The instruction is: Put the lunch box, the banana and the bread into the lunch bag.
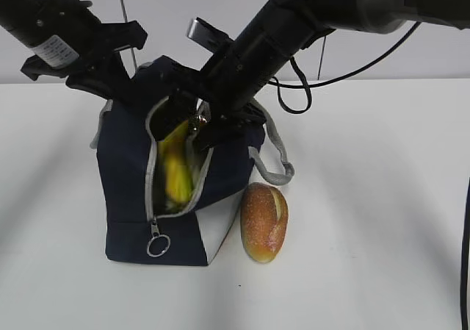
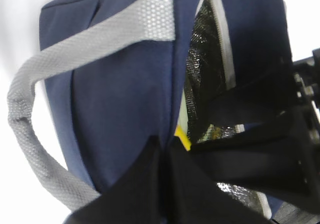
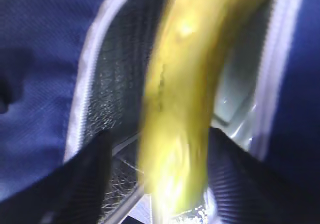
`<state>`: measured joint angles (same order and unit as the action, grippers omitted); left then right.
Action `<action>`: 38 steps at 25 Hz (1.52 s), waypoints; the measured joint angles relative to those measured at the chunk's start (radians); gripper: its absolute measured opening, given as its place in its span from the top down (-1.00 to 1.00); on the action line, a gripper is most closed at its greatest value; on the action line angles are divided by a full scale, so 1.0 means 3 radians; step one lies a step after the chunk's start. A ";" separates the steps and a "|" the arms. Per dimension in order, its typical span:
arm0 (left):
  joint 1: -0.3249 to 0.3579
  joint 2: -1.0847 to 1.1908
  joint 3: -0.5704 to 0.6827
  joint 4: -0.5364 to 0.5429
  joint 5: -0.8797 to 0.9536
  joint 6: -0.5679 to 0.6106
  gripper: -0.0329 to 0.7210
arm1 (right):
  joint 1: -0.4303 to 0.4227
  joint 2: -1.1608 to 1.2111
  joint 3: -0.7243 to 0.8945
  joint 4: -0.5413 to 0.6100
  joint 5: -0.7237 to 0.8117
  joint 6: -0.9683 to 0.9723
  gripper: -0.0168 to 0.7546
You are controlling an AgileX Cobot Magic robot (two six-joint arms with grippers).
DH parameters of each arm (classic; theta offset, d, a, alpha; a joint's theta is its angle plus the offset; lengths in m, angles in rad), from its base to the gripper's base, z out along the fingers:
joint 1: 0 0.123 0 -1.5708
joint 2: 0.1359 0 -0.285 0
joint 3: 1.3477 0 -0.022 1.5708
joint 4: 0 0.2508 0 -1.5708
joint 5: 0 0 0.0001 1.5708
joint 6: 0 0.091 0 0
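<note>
— What do we have nearest to us on the white counter (image 1: pixel 367 234)?

— We see the bread (image 1: pixel 264 222) lying on its own, just beside the lower right corner of the lunch bag (image 1: pixel 128 190). Nothing grips it.

— And the bag itself?

— We see it standing upright, navy with a white panel at the front corner, its zipper parted down the front and the ring pull (image 1: pixel 157 245) hanging near the bottom. One grey handle (image 1: pixel 273 153) loops out on the right side.

— Where is the banana (image 1: pixel 176 165)?

— We see it standing inside the bag's opening, yellow against the silver lining. In the right wrist view it runs lengthwise between the two black fingers (image 3: pixel 75 184) of the right gripper (image 1: pixel 192 124), which are spread apart on either side of it. A gap shows on each side, so we would not call it a pinch.

— Is the lunch box visible?

— In the right wrist view we see a pale, clear-looking shape behind the banana, but we cannot tell what it is.

— And farther back?

— We see the left gripper (image 1: pixel 110 80) at the bag's top left edge. In the left wrist view its fingers (image 2: pixel 145 184) are pressed together on a fold of the navy fabric beside the opening, with the other grey handle (image 2: pixel 75 49) draped across the bag.
</note>
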<state>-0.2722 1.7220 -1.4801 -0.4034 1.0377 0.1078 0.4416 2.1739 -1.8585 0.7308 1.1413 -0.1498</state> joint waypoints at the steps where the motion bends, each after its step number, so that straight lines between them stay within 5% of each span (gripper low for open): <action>1: 0.0000 0.0000 0.0000 0.0000 0.0000 0.0000 0.92 | 0.0000 0.0000 -0.0008 0.0000 0.0007 0.0000 -0.42; 8: 0.0000 0.0000 0.0000 0.0007 0.0003 0.0000 0.92 | 0.0000 -0.0109 -0.0008 -0.0133 0.0193 0.0000 -0.54; 19: 0.0000 0.0000 0.0000 0.0018 0.0003 0.0000 0.92 | 0.0000 -0.1127 0.0178 -0.0886 0.0279 0.0065 -0.54; 30: 0.0000 0.0000 0.0000 0.0022 0.0003 0.0000 0.92 | 0.0000 -0.2023 0.1814 -0.1232 -0.0533 0.0172 -0.54; 38: 0.0000 0.0000 0.0000 0.0022 0.0006 0.0000 0.92 | 0.0000 -0.1843 0.2630 -0.1232 -0.0903 0.0172 -0.54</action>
<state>-0.2722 1.7220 -1.4801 -0.3968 1.0396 0.1078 0.4416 1.6210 -1.0695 0.3612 0.8705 -0.0983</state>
